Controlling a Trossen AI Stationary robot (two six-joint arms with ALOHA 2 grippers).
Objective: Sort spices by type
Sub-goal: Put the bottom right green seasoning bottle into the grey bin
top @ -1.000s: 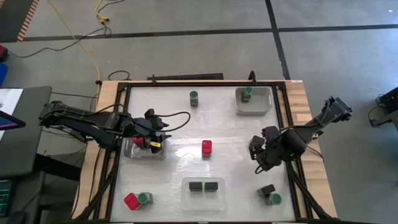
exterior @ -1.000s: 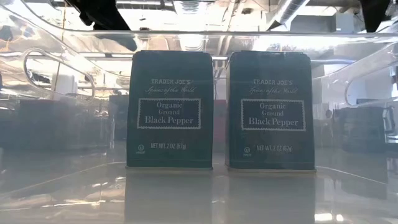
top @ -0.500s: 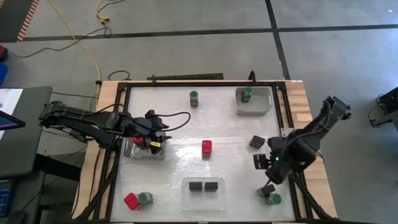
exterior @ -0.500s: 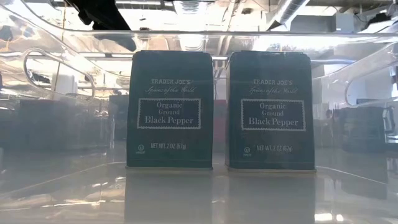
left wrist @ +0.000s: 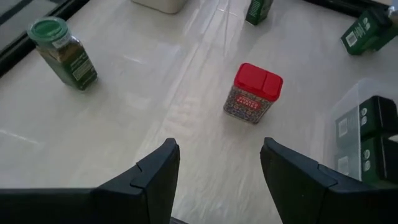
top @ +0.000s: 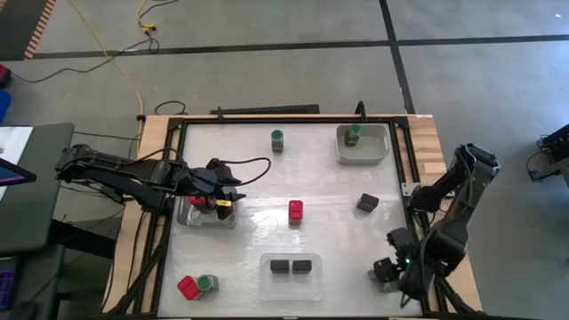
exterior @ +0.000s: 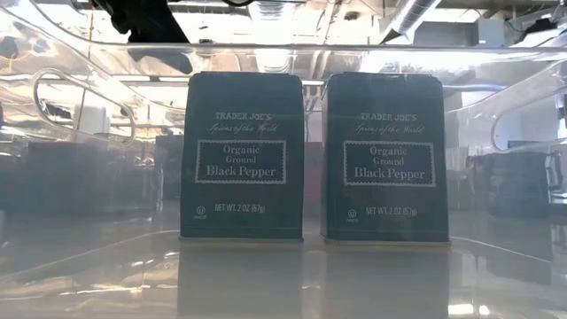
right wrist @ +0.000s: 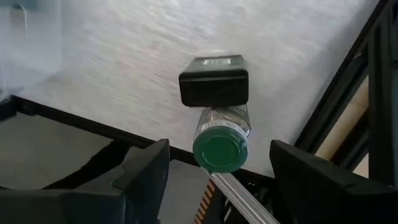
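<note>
Table (top: 258, 169), white top in a dark frame, fills the middle of my high view. Left arm comes in from the left edge, its left gripper (top: 222, 200) over the clear tray (top: 191, 219) at centre left; something red sits under it, I cannot tell if it is gripped. In its wrist view the fingers (left wrist: 149, 180) are spread with bare table between them. Right arm bends down the right side, right gripper (top: 396, 267) at lower right just over a green-lidded jar and a black box; in its wrist view the fingers (right wrist: 146, 171) stand wide apart, pinching nothing, with the green-lidded jar (right wrist: 221, 140) standing upright and touching the black box (right wrist: 214, 81).

Grey tray (top: 378, 153) at upper right holds one green jar (top: 354, 133). Clear tray (top: 267, 276) at bottom centre holds two black pepper tins (top: 293, 266) side by side; my low view shows them upright, labels facing.

Loose spices: red block (top: 295, 211) at centre, upright; another red block (top: 188, 287) at lower left, just beside a green jar (top: 207, 283); a green jar (top: 278, 139) at top centre; a black box (top: 367, 203) alone at centre right, tilted.
</note>
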